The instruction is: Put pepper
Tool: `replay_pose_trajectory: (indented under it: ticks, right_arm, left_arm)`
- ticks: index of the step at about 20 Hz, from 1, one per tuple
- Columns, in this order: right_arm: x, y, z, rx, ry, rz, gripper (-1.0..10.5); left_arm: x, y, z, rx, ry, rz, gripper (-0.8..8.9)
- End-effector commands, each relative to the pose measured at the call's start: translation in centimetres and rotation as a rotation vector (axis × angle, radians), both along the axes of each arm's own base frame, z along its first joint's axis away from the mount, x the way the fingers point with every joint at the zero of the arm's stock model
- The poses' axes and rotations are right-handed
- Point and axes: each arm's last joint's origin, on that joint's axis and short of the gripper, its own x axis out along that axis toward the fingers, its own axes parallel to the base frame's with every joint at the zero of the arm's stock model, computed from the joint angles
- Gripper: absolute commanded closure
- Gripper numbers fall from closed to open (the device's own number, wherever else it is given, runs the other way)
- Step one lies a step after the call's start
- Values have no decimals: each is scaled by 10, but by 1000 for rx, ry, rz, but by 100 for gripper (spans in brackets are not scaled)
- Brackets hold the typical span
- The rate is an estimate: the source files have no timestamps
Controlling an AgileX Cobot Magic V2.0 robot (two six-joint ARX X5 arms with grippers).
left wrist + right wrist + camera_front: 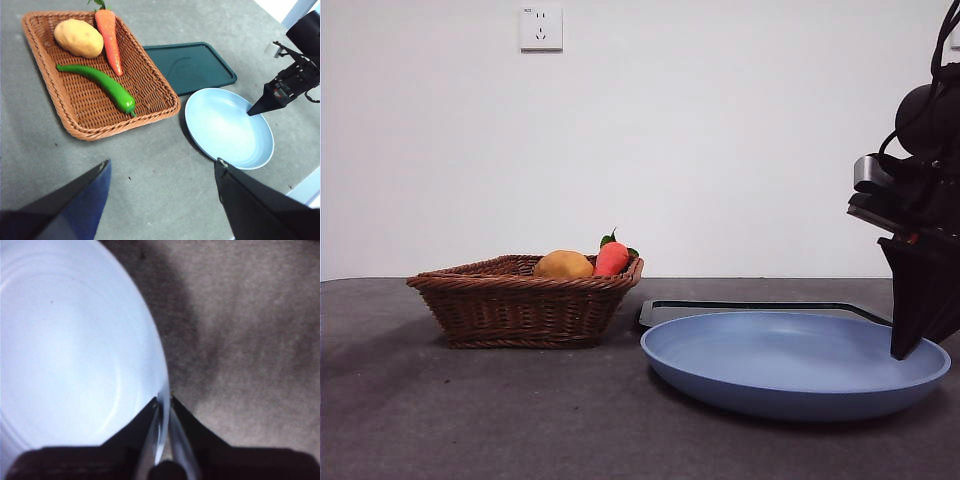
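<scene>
The glossy green pepper lies in the wicker basket, apart from both grippers; in the front view the basket wall hides it. My left gripper is open and empty, held high over bare table in front of the basket. My right gripper is shut on the rim of the blue plate. It shows at the plate's right edge in the front view and at the plate's edge in the left wrist view. The plate holds nothing.
A yellow-brown potato and an orange carrot lie in the basket beside the pepper. A dark green tray lies flat behind the plate. A wall socket is on the back wall.
</scene>
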Motion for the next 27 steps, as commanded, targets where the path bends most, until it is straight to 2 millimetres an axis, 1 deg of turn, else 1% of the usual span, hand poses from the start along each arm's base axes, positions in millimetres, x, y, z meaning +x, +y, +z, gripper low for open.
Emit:
replay_pose_trajectory:
  ticks: [1,5,8,11,13,17,19,22,25,27]
  right_arm:
    - [5,-1,-1,-2,3,-11,944]
    - [5,-3,-1,11,13,-41,944]
    - [2,-4,5,38,9,-39,944]
    - [-3,-4,18,44,-20,-46,944]
    - [-7,-5,30,49,-59,-56,944]
    - [-20,-11,58,64,-148,-74,944]
    - [-30,-13,75,71,-205,-79,944]
    - [-52,-20,101,79,-294,-96,944]
    - [-73,-25,122,90,-370,-115,944]
    - [-86,-26,133,100,-417,-124,944]
  left_arm:
    - [4,0,3,-7,4,-1,452]
    - [12,-1,1,-20,44,12,452]
    - [23,-2,-1,-34,56,13,452]
    - [37,-7,-1,-32,79,36,452]
    - [47,-13,2,-7,92,49,452]
    - [74,-31,13,57,120,68,452]
    - [93,-46,18,92,143,74,452]
    - [135,-78,18,165,194,82,452]
    - [175,-110,6,247,236,89,452]
    - [198,-126,-6,295,270,98,452]
